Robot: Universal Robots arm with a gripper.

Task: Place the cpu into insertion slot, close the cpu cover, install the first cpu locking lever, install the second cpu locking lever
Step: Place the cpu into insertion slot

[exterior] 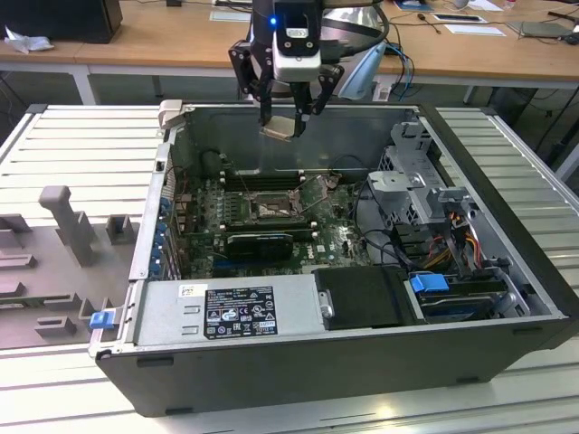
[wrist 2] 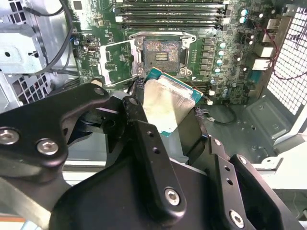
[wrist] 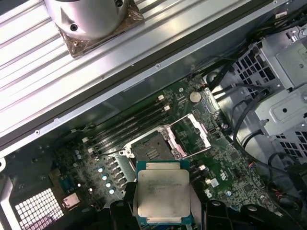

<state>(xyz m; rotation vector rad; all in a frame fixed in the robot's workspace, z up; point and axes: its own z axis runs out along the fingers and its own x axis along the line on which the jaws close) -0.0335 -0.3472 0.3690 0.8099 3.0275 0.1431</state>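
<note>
The black two-fingered pincer point(exterior: 287, 116) hangs at upper centre of the exterior view, above the open grey metal computer case point(exterior: 362, 371). Its fingers are pinched to chip width on the cpu point(wrist: 163, 194), a flat square with a matte silvery lid and a teal edge. It's the placing step, I'd say. Beneath, the insertion slot point(wrist: 151, 151) lies bare, a brownish pin field in a dark frame, with the thin windowed cpu cover point(wrist: 196, 136) standing open. Seating would demand the chip level and square to that frame.
</note>
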